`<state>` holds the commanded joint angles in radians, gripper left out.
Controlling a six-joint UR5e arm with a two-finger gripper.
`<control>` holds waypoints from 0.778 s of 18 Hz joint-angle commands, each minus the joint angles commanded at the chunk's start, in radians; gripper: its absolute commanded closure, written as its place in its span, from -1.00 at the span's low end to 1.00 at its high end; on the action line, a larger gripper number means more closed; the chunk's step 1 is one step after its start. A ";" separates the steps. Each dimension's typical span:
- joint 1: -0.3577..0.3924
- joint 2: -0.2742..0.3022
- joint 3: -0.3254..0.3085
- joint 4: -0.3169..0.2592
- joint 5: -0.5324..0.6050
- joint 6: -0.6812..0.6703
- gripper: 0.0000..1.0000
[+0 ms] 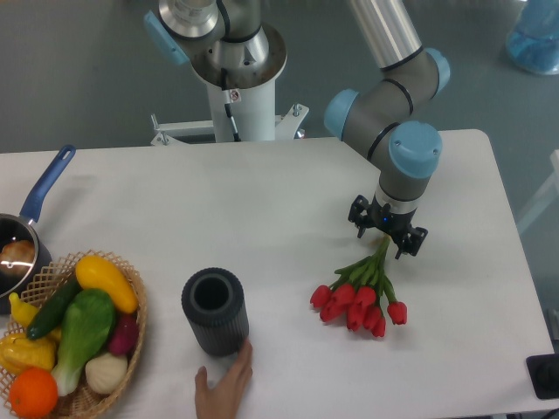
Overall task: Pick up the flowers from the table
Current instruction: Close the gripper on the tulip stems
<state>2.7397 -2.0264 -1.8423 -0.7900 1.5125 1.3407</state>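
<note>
My two-finger black gripper [388, 232] hangs over the stem end of the small bunch of red tulip buds with green leaves and thin green stems [362, 292], which lies flat on the large white rectangular tabletop with rounded corners [262, 218], right of centre. The jaws stand apart, one finger on each side of the stems where they gather into a narrow bundle, and nothing is held between them yet; whether the fingertips already touch the tabletop I cannot tell from this view. What matters for my next move is the lie of the bunch: its long axis runs from the stem tips under my wrist down towards the near edge, slanting slightly left, with the red heads fanned out at the end farthest from me. My fingers seem to sit across that axis, not along it, which is what I want, so closing should pinch the stems crosswise. The dark grey ribbed cylindrical cup [215, 311] stands well to the left of the heads, and a bare human hand [224, 390] reaches in from the near edge just beside its base, clear of the tulips. I judge the grasp is about to be made.
</note>
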 joint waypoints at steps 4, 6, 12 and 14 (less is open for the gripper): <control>-0.002 0.000 0.000 0.000 0.002 0.000 -0.32; -0.002 0.000 0.002 0.000 0.002 0.000 -0.26; -0.002 0.000 0.002 -0.002 0.003 -0.002 0.27; -0.003 0.000 0.002 -0.002 0.003 -0.002 0.31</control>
<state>2.7366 -2.0264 -1.8408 -0.7915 1.5156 1.3392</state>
